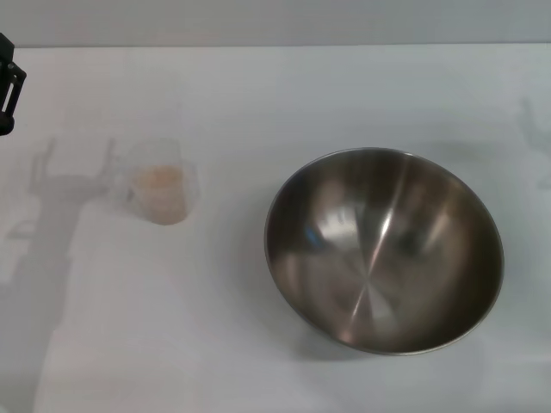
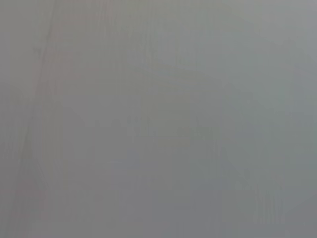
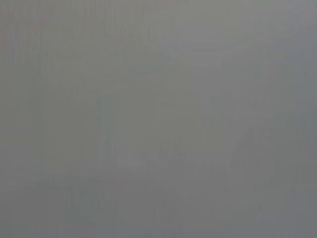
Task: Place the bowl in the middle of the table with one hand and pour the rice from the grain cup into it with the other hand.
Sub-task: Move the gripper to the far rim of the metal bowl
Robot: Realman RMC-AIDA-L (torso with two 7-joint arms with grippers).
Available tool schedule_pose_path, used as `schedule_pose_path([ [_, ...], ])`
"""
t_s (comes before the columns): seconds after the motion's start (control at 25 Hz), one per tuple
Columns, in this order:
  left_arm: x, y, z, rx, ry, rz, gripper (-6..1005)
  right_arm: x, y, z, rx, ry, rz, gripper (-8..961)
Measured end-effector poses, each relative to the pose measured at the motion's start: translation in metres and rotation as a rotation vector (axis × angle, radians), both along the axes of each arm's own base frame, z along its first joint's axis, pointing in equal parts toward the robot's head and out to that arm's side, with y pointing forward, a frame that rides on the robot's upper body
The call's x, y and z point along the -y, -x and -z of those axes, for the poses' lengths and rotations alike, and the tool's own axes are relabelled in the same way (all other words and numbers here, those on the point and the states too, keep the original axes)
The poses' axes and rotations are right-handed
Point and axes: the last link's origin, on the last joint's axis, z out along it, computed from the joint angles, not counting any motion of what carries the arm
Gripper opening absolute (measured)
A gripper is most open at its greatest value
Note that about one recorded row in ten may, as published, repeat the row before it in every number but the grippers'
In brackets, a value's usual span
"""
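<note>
One shiny bowl [image 1: 383, 249] | clear grain cup [image 1: 162, 194], part-full of rice [image 1: 161, 188] | left gripper [image 1: 9, 82] open

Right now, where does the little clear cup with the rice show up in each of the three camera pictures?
Head view: the grain cup stands left of the bowl, apart from it, rice inside.
Left wrist view: not in it; only a plain grey surface.
Right wrist view: not in it; the same plain grey.
Shared landmark: none can be confirmed; the white table is clear only in the head view.
</note>
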Motion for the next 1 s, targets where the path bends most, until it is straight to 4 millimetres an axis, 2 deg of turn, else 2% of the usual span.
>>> schedule_pose_path([
  [0.52, 0.0, 0.0, 0.0, 0.002, -0.002, -0.002, 856, -0.005, 0.004, 0.003, -0.02, 0.037, -0.018, 809],
  [0.72, -0.001, 0.0, -0.001, 0.002, -0.004, -0.003, 855, -0.022, 0.009, 0.005, -0.201, 0.27, -0.081, 809],
  [1.0, 0.0, 0.0, -0.002, 0.0, -0.009, 0.001, 853, -0.026, 0.025, -0.023, -0.28, 0.574, -0.224, 808],
])
